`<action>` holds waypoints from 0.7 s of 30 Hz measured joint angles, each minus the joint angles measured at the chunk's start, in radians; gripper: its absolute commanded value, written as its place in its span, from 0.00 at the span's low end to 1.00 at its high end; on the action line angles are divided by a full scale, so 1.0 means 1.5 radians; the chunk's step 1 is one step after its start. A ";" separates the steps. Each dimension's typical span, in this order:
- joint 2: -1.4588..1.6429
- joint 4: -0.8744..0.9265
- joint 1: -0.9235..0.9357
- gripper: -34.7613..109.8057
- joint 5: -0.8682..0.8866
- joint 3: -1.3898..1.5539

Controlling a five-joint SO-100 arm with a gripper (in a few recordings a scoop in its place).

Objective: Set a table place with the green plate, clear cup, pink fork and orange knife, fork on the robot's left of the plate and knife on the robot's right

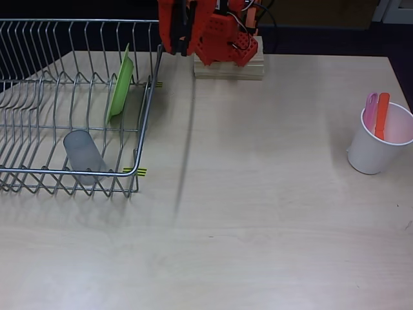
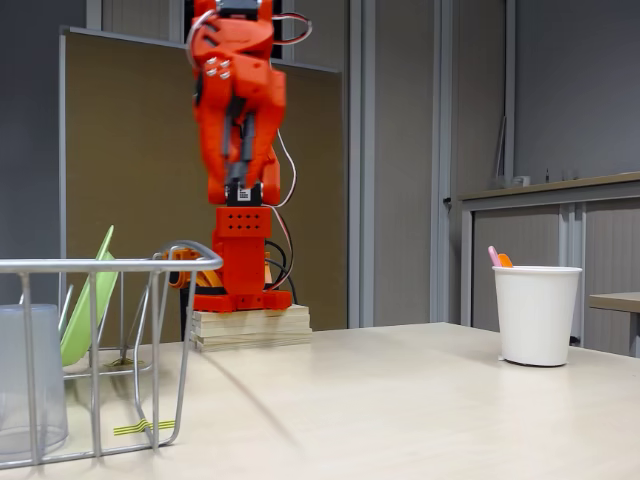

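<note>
The green plate [image 1: 120,87] [image 2: 90,300] stands on edge in the slots of a wire dish rack [image 1: 145,110] at the left. The clear cup [image 1: 84,152] [image 2: 30,375] stands upright in the rack's front part. The pink fork [image 1: 370,110] [image 2: 492,255] and the orange knife [image 1: 382,115] [image 2: 505,260] stand side by side in a white paper cup [image 1: 377,142] [image 2: 537,315] at the right. My red-orange arm [image 1: 213,32] is folded up at the back. Its gripper [image 2: 240,170] points down, high above the table, with the fingers close together and nothing held.
The arm's base sits on a stack of wooden boards [image 1: 229,66] [image 2: 250,325] at the table's back edge. Bare light wood tabletop [image 1: 258,213] stretches between the rack and the paper cup. Yellow-black tape marks [image 1: 135,171] lie at the rack's corners.
</note>
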 measured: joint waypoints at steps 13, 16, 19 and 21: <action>-0.082 0.000 0.209 0.50 -0.072 0.000; -0.125 -0.022 0.223 0.51 -0.074 0.010; -0.163 -0.053 0.229 0.51 -0.081 0.021; -0.185 -0.070 0.239 0.51 -0.089 0.021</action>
